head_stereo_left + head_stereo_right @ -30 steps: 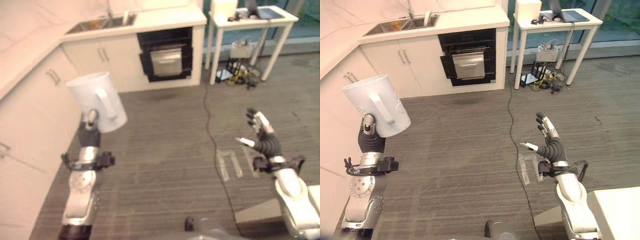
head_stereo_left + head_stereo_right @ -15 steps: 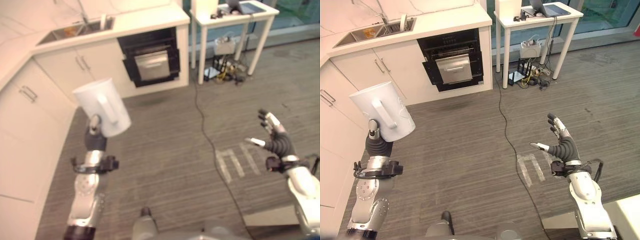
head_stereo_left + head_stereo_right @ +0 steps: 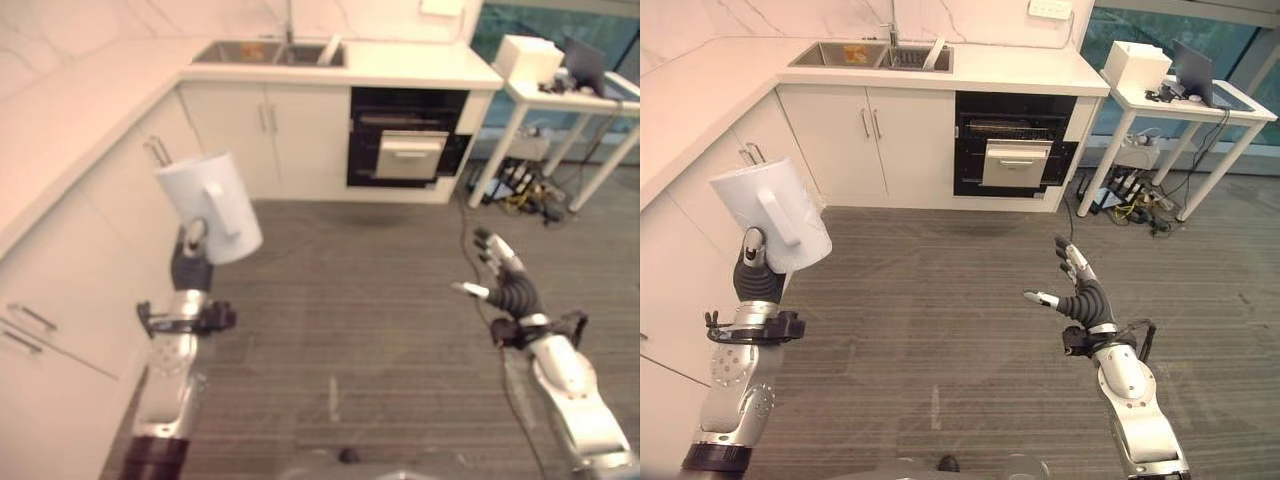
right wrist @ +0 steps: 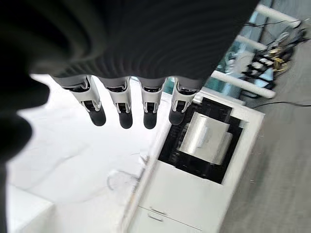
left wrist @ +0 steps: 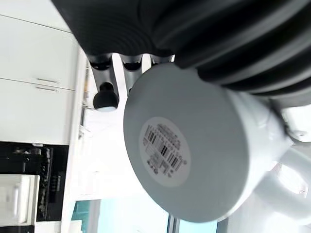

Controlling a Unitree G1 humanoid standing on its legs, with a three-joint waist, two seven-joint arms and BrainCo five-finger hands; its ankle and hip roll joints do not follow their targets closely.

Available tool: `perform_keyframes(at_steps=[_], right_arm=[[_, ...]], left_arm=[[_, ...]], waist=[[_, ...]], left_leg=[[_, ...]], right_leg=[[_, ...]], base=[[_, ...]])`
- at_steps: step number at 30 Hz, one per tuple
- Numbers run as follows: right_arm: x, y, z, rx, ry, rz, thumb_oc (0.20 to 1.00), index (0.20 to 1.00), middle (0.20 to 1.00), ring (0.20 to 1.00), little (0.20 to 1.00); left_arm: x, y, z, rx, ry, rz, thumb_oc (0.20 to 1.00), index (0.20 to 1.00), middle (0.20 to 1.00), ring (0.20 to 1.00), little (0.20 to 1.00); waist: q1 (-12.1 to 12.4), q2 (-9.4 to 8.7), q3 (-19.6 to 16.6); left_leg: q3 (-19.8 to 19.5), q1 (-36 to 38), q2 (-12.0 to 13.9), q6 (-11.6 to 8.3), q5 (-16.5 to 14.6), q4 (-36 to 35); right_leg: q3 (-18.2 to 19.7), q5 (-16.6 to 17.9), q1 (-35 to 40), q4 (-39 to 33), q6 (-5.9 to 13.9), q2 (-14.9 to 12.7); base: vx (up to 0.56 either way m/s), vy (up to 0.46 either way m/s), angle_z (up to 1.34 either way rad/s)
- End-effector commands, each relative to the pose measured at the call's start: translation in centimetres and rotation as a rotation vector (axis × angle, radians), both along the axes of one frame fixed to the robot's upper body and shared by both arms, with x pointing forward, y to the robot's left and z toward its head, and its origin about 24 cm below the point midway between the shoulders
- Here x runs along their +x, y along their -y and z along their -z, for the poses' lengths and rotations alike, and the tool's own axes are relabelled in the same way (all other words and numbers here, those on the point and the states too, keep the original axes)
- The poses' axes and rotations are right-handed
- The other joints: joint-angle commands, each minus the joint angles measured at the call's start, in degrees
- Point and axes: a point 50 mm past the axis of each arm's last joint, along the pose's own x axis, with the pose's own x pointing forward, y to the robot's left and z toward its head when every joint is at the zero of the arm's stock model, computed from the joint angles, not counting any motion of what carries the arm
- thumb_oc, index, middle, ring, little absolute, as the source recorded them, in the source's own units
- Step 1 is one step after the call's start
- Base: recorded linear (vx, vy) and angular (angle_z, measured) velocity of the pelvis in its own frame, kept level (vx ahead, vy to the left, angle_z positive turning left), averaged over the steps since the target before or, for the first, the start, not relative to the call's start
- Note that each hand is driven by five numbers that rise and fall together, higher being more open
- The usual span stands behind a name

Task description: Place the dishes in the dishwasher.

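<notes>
I see the left hand [image 3: 752, 262] raised in front of me, its fingers curled round a white mug [image 3: 771, 215]. The mug is tilted, its handle [image 3: 781, 214] facing me, its open end up and away. In the left wrist view the mug's [image 5: 194, 145] flat base with a barcode sticker [image 5: 164, 150] faces the camera, and dark fingertips [image 5: 106, 99] show just past its edge. The mug is in the air, over the floor [image 3: 940, 300] and just beside the cabinets [image 3: 700, 230] on my left, well apart from the dishwasher.

My right hand [image 3: 1080, 292] is held out over the floor, palm inward, fingers straight and spread, thumb apart; it holds nothing. In the right wrist view its fingers [image 4: 124, 109] hang in a straight row.

The dishwasher [image 3: 1012, 145] sits under the counter [image 3: 1030, 70] at the far wall, its dark opening showing with a silvery door panel [image 3: 1011, 163] partly out. The sink [image 3: 870, 55] is set into the counter's far left part. A white table [image 3: 1200, 105] stands just beside the counter's right end, carrying a white box [image 3: 1136, 64] at its left edge and a laptop [image 3: 1195, 75] near its middle.
</notes>
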Motion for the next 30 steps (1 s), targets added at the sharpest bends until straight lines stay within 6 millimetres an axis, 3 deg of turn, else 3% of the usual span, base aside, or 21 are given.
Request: perform_keyframes(at_steps=[1, 5, 8, 12, 13, 14, 15, 16, 17, 18, 19, 20, 21, 23, 24, 25, 26, 27, 30], right_arm=[[0.8, 0.1, -3.0, -0.019, 0.128, -0.035, 1.0, 1.0, 1.0, 1.0, 1.0], [1.1, -0.9, -2.1, 0.001, 0.094, -0.041, 1.0, 1.0, 1.0, 1.0, 1.0], [1.2, -0.9, -1.9, 0.009, 0.077, -0.047, 1.0, 1.0, 1.0, 1.0, 1.0], [1.4, -0.9, -2.0, 0.003, 0.07, -0.039, 1.0, 1.0, 1.0, 1.0, 1.0], [1.2, -0.6, -1.9, -0.005, 0.067, -0.033, 1.0, 1.0, 1.0, 1.0, 1.0], [0.7, 0.0, -1.9, -0.016, 0.062, -0.028, 1.0, 1.0, 1.0, 1.0, 1.0], [0.3, 0.6, -1.8, -0.016, 0.059, -0.032, 1.0, 1.0, 1.0, 1.0, 1.0], [-0.1, 0.8, -1.5, -0.022, 0.051, -0.038, 1.0, 1.0, 1.0, 1.0, 1.0], [-0.2, 0.9, -1.5, -0.028, 0.05, -0.032, 1.0, 1.0, 1.0, 1.0, 1.0], [-0.2, 0.9, -1.4, -0.035, 0.048, -0.026, 1.0, 1.0, 1.0, 1.0, 1.0], [0.0, 0.7, -1.3, -0.029, 0.045, -0.028, 1.0, 1.0, 1.0, 1.0, 1.0], [0.1, 0.6, -1.2, -0.028, 0.044, -0.03, 1.0, 1.0, 1.0, 1.0, 1.0], [0.2, 0.3, -1.2, -0.024, 0.041, -0.042, 1.0, 1.0, 1.0, 1.0, 1.0], [0.3, -0.5, -0.8, -0.036, 0.018, -0.089, 1.0, 1.0, 1.0, 1.0, 1.0], [0.3, -0.6, -0.7, -0.048, 0.011, -0.097, 1.0, 1.0, 1.0, 1.0, 1.0], [0.3, -0.5, -0.6, -0.068, 0.003, -0.108, 1.0, 1.0, 1.0, 1.0, 1.0], [0.3, -0.4, -0.7, -0.073, 0.003, -0.111, 1.0, 1.0, 1.0, 1.0, 1.0], [0.1, 0.1, -0.9, -0.083, 0.01, -0.122, 1.0, 1.0, 1.0, 1.0, 1.0], [-0.1, 0.5, -1.3, -0.098, 0.015, -0.143, 1.0, 1.0, 1.0, 1.0, 1.0]], left_arm=[[-0.3, 0.8, -2.3, 0.043, 0.117, -0.018, 0.2, 0.2, 0.2, 0.2, 0.2], [-0.5, 0.5, -1.9, 0.07, 0.098, -0.043, 0.2, 0.2, 0.2, 0.2, 0.2], [-0.5, 0.2, -1.8, 0.08, 0.084, -0.049, 0.2, 0.2, 0.2, 0.2, 0.2], [-0.3, 0.3, -1.6, 0.064, 0.065, -0.043, 0.2, 0.2, 0.2, 0.2, 0.2], [-0.5, 0.3, -1.4, 0.05, 0.057, -0.043, 0.2, 0.2, 0.2, 0.2, 0.2], [-0.7, 0.3, -1.0, 0.021, 0.045, -0.035, 0.2, 0.2, 0.2, 0.2, 0.2], [-1.2, 0.5, -0.5, 0.003, 0.039, -0.033, 0.2, 0.2, 0.2, 0.2, 0.2], [-1.6, 0.4, -0.1, -0.007, 0.036, -0.034, 0.2, 0.2, 0.2, 0.2, 0.2], [-1.7, 0.5, 0.0, -0.01, 0.036, -0.029, 0.2, 0.2, 0.2, 0.2, 0.2], [-1.7, 0.6, 0.1, -0.005, 0.038, -0.024, 0.2, 0.2, 0.2, 0.2, 0.2], [-1.8, 0.7, 0.3, 0.004, 0.038, -0.018, 0.2, 0.2, 0.2, 0.2, 0.2], [-1.9, 0.7, 0.3, 0.005, 0.038, -0.017, 0.2, 0.2, 0.2, 0.2, 0.2], [-2.1, 0.6, 0.3, 0.007, 0.04, -0.018, 0.2, 0.2, 0.2, 0.2, 0.2], [-2.2, 0.4, 0.3, -0.004, 0.04, -0.038, 0.2, 0.2, 0.2, 0.2, 0.2], [-2.1, 0.3, 0.3, -0.007, 0.041, -0.042, 0.2, 0.2, 0.2, 0.2, 0.2], [-2.1, 0.4, 0.3, -0.01, 0.044, -0.042, 0.2, 0.2, 0.2, 0.2, 0.2], [-2.1, 0.4, 0.4, -0.013, 0.045, -0.041, 0.2, 0.2, 0.2, 0.2, 0.2], [-2.3, 0.2, 0.6, -0.034, 0.053, -0.047, 0.2, 0.2, 0.2, 0.2, 0.2], [-2.5, -0.3, 0.6, -0.064, 0.068, -0.074, 0.2, 0.2, 0.2, 0.2, 0.2]], waist=[[-0.7, 1.26, 0.7], [-1.0, 0.61, 0.9], [-1.6, 0.8, -0.3], [-3.2, 1.92, -2.4], [-3.8, 2.65, -2.7], [-4.1, 3.24, -2.6], [-3.9, 2.08, -2.3], [-3.7, 1.65, -1.4], [-3.7, 1.61, -1.1], [-3.5, 1.57, -0.5], [-3.1, 1.98, 0.0], [-3.0, 2.08, 0.1], [-2.8, 2.79, 0.5], [-2.1, 5.04, 1.2], [-1.8, 5.38, 1.2], [-1.1, 5.95, 1.4], [-0.8, 6.15, 1.5], [-0.5, 6.5, 1.9], [-0.7, 6.34, 1.9]], left_leg=[[2.2, 5.7, -0.7, -1.02, 4.5, -11.9], [2.8, 9.3, -1.4, -0.31, 0.9, -11.9], [2.6, 11.7, -0.5, -0.39, -0.1, -11.9], [2.6, 15.8, 2.2, -2.33, 0.6, -11.9], [3.0, 16.6, 3.4, -3.6, 4.3, -11.9], [2.8, 17.5, 4.7, -5.52, 11.5, -11.9], [3.4, 18.4, 3.8, -6.8, 18.6, -11.8], [5.0, 15.6, 3.9, -7.41, 20.6, -6.0], [6.0, 13.7, 4.4, -7.52, 20.8, -4.2], [5.9, 11.9, 3.4, -6.58, 18.9, -3.6], [6.2, 11.3, 1.4, -5.29, 16.9, -6.9], [6.5, 11.5, 1.0, -4.99, 16.6, -8.3], [6.7, 11.1, 0.4, -4.35, 15.7, -11.9], [3.3, 4.1, 1.0, -4.24, 11.0, -11.9], [2.1, 1.8, 1.7, -4.67, 11.4, -11.9], [0.0, -2.2, 3.2, -6.15, 14.7, -11.9], [-0.6, -4.0, 3.9, -6.76, 16.2, -11.9], [-0.2, -8.1, 6.1, -7.84, 18.9, -11.9], [1.1, -7.0, 6.8, -7.31, 17.4, -11.9]], right_leg=[[-3.2, 7.7, 0.2, -6.8, -1.43, 0.9], [-1.7, 13.8, -5.6, -6.8, 0.35, -2.6], [-1.8, 11.8, -5.5, -6.8, 0.28, -1.6], [-1.0, 8.6, -3.9, -6.8, -1.41, 1.7], [-0.6, 7.4, -3.1, -6.8, -2.43, 3.3], [0.5, 5.5, -1.4, -6.8, -4.41, 5.9], [2.1, 3.9, 0.2, -6.8, -6.25, 6.6], [2.2, 3.0, 1.6, -6.8, -7.38, 6.7], [1.7, 2.8, 2.1, -6.8, -7.68, 6.7], [1.5, 2.7, 2.4, -6.8, -7.55, 6.4], [1.6, 2.6, 2.6, -6.8, -6.94, 6.5], [1.7, 2.5, 2.6, -6.8, -6.75, 6.5], [1.9, 2.2, 2.9, -6.8, -6.42, 7.1], [2.4, 1.5, 3.8, -6.8, -5.75, 9.7], [2.7, 1.0, 4.3, -6.8, -5.82, 10.3], [2.9, -0.2, 5.6, -6.8, -6.32, 11.4], [2.8, -0.8, 6.4, -6.8, -6.63, 11.9], [2.3, -2.3, 8.4, -6.8, -7.35, 12.5], [2.3, -3.0, 9.7, -6.8, -7.18, 11.8]], base=[[0.17, -0.22, -0.77], [0.28, -0.307, -0.09], [0.35, -0.496, 0.21], [0.28, -0.424, 0.02], [0.34, -0.607, -0.32], [0.42, -0.73, -0.41], [0.38, -0.71, -0.47], [0.25, -0.503, -0.66], [0.11, -0.292, -0.82], [0.11, -0.14, -0.84], [0.12, -0.08, -0.49], [0.13, 0.0, -0.48], [0.1, 0.067, -0.61], [0.14, 0.126, -0.41], [0.19, 0.149, 0.07], [0.18, 0.133, 0.17], [0.28, 0.288, -0.05], [0.23, 0.282, 0.02], [0.2, 0.303, -0.1]])
